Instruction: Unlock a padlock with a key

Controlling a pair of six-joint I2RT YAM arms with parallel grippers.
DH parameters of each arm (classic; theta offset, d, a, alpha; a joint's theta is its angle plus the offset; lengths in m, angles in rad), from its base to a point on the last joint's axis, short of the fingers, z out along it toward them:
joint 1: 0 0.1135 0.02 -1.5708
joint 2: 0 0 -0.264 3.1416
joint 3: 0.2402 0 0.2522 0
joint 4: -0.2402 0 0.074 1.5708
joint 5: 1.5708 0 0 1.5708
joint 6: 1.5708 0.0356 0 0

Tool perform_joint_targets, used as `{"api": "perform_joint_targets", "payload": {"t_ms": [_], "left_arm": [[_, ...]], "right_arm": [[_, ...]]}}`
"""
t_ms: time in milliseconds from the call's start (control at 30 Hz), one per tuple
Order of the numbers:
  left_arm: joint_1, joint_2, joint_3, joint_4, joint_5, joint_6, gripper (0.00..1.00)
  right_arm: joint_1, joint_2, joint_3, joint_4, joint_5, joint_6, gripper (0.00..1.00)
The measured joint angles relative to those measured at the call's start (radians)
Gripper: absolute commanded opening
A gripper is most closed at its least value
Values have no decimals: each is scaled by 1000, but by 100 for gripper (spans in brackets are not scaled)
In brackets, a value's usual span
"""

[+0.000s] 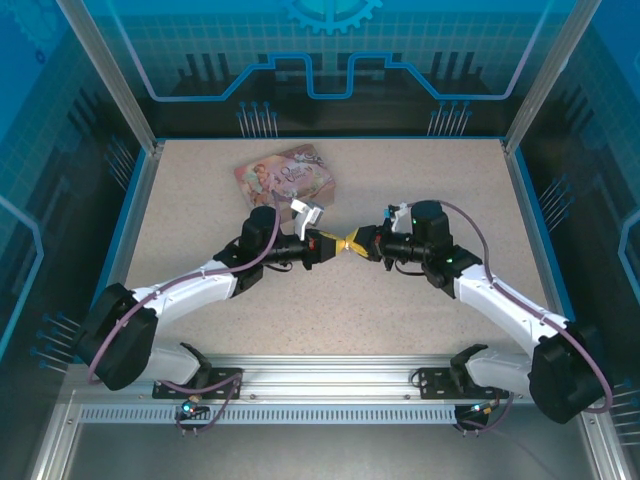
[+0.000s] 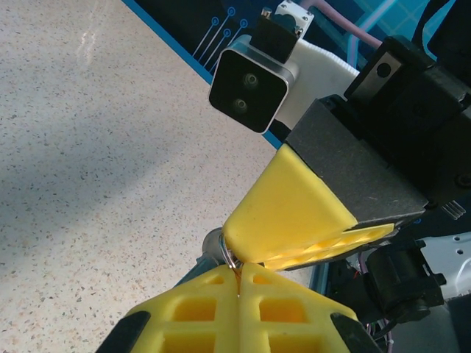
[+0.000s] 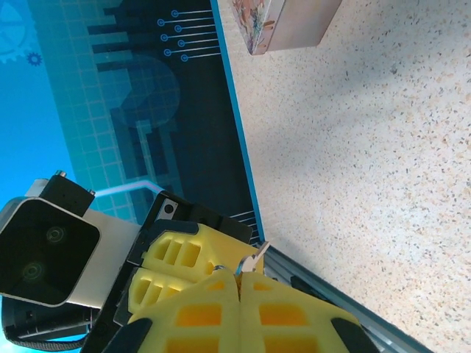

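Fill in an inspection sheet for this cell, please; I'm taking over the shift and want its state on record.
Surface: speckled beige table, no spills seen.
Job's things: key, its thin ring showing at the left gripper's fingertips; part of the key juts from the right gripper's fingertips.
Clutter: pink illustrated tin at the far side, apart from both arms.
Grippers: both shut, fingers meeting tip to tip mid-table.
Cables: purple cables along both arms, no snag seen.
Surroundings: blue printed walls; aluminium rail at the near edge.
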Motion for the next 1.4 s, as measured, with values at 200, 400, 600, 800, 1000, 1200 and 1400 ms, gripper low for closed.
{"api": "perform_joint_targets", "payload": {"t_ms": [200, 400, 600, 800, 1000, 1200, 1400], "left_arm": [[-3, -3, 0, 7, 11, -4, 52], [18, -66, -14, 19, 18, -40, 68], [115, -135, -23, 96, 25, -157, 71], [125, -129, -23, 153, 58, -258, 71], [116, -64, -23, 262, 92, -350, 61], [96, -6, -23, 366, 114, -428, 58], [68, 4, -23, 414, 114, -447, 54]], "right_arm": [[0, -23, 5, -27, 14, -120, 0], [-37, -84, -8, -51, 40, -309, 0], [-44, -171, -95, 24, 32, -494, 0], [-42, -199, -125, 154, -25, -564, 0], [-16, -203, -125, 258, -35, -573, 0], [8, -180, -124, 322, -31, -561, 0], [21, -147, -120, 336, -24, -554, 0]]}}
